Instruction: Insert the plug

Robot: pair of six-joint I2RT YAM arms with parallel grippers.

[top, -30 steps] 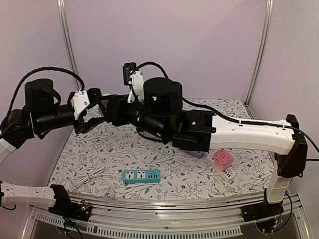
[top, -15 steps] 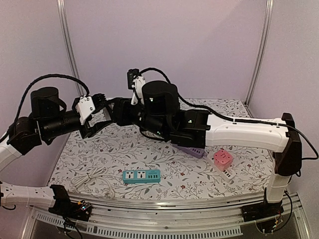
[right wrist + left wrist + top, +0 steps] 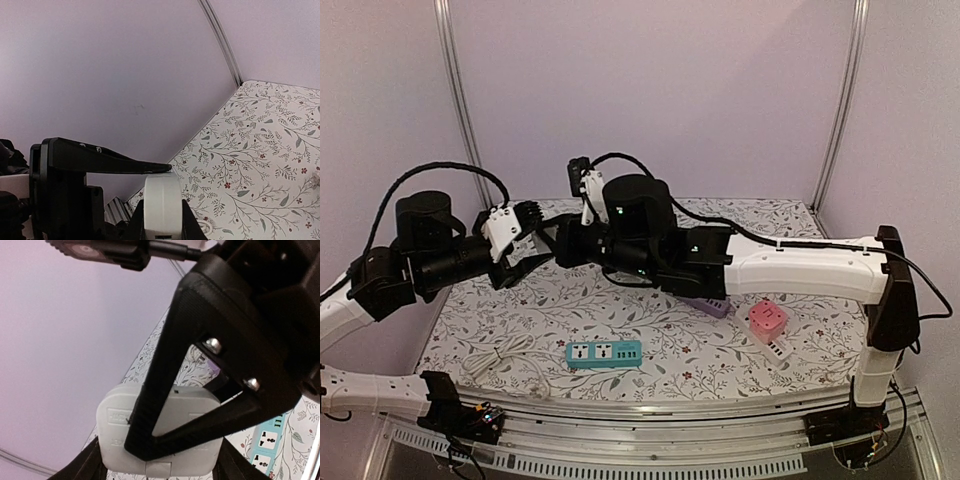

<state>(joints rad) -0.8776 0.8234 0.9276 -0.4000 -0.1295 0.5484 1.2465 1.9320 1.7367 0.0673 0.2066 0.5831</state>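
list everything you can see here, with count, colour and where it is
table: 1, white floral cover, under everything
teal strip: 1, teal, front centre of table
purple strip: 1, purple, right of centre, partly hidden under right arm
cube socket: 1, pink, table right
white piece: 1, white, just in front of cube socket, kind unclear
cable: 1, white, coiled at front left
plug: 1, white, in the air over rear left of table
left gripper: 1, black fingers, opening around plug
right gripper: 1, black, shut on plug
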